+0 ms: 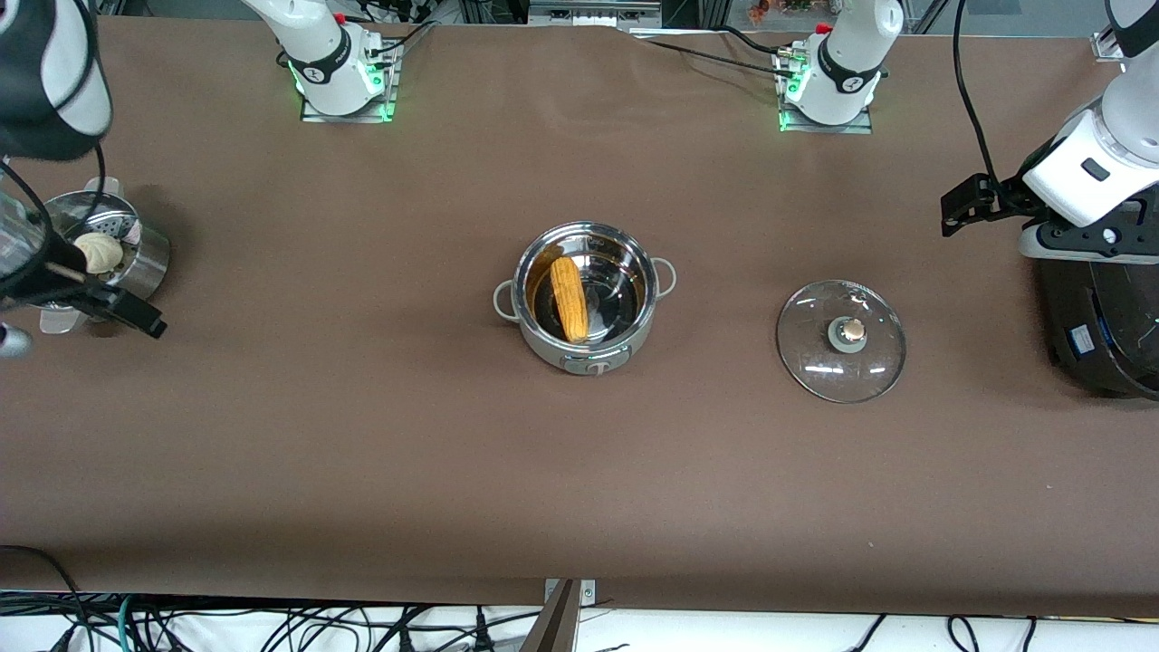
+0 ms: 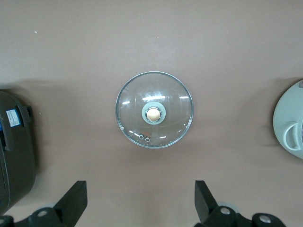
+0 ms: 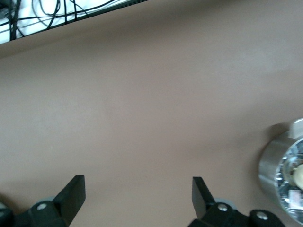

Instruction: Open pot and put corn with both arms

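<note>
The steel pot [image 1: 554, 349] stands uncovered at the table's middle. The yellow-orange corn cob [image 1: 569, 298] lies inside it. The clear glass lid [image 1: 841, 340] lies flat on the table beside the pot, toward the left arm's end. In the left wrist view the lid [image 2: 154, 109] is well clear of my left gripper [image 2: 140, 201], which is open and empty. One edge of the pot [image 2: 291, 130] shows there too. In the front view the left gripper [image 1: 960, 206] hangs beside the black cooker. My right gripper [image 3: 137, 195] is open and empty, raised next to the steamer basket [image 1: 136, 317].
A steel steamer basket [image 1: 149, 263] with a white bun [image 1: 98, 252] stands at the right arm's end; it also shows in the right wrist view [image 3: 279, 179]. A large black cooker [image 1: 1100, 326] stands at the left arm's end, also in the left wrist view [image 2: 14, 151].
</note>
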`<state>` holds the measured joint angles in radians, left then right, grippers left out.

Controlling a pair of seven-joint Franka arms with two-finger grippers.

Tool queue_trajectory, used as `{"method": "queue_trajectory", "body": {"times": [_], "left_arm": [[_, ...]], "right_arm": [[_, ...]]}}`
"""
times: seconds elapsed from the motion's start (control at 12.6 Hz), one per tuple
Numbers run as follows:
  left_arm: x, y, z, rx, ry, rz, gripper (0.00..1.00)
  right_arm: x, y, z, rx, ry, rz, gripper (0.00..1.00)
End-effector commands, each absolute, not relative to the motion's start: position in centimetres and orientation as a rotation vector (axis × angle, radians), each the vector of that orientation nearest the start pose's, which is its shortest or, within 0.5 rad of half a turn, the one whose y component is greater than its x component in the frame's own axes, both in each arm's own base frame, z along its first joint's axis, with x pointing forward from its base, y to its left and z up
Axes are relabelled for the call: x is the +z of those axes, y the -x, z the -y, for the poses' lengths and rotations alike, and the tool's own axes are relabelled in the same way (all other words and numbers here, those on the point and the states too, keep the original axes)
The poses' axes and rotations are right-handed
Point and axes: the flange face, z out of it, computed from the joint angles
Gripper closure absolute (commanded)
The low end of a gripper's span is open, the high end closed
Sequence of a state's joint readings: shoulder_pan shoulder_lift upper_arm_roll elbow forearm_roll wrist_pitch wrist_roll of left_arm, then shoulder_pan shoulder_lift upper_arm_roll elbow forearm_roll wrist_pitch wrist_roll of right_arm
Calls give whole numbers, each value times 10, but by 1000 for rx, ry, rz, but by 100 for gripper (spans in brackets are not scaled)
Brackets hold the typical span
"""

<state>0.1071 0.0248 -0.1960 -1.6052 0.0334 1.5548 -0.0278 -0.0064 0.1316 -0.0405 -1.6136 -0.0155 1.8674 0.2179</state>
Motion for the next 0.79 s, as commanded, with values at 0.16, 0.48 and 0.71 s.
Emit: {"method": "queue_trajectory", "body": {"times": [0.16, 0.48, 0.71], "left_arm": [[595, -550, 43, 95, 3089, -87, 0], [596, -550, 43, 93, 3089, -90, 0], [596, -550, 41, 93, 3088, -85, 0]], "right_arm": [[596, -576, 54, -120, 3225, -30, 0], [596, -574, 41, -40, 3217, -2, 0], [605, -601, 40, 50, 3212, -6, 0]]}}
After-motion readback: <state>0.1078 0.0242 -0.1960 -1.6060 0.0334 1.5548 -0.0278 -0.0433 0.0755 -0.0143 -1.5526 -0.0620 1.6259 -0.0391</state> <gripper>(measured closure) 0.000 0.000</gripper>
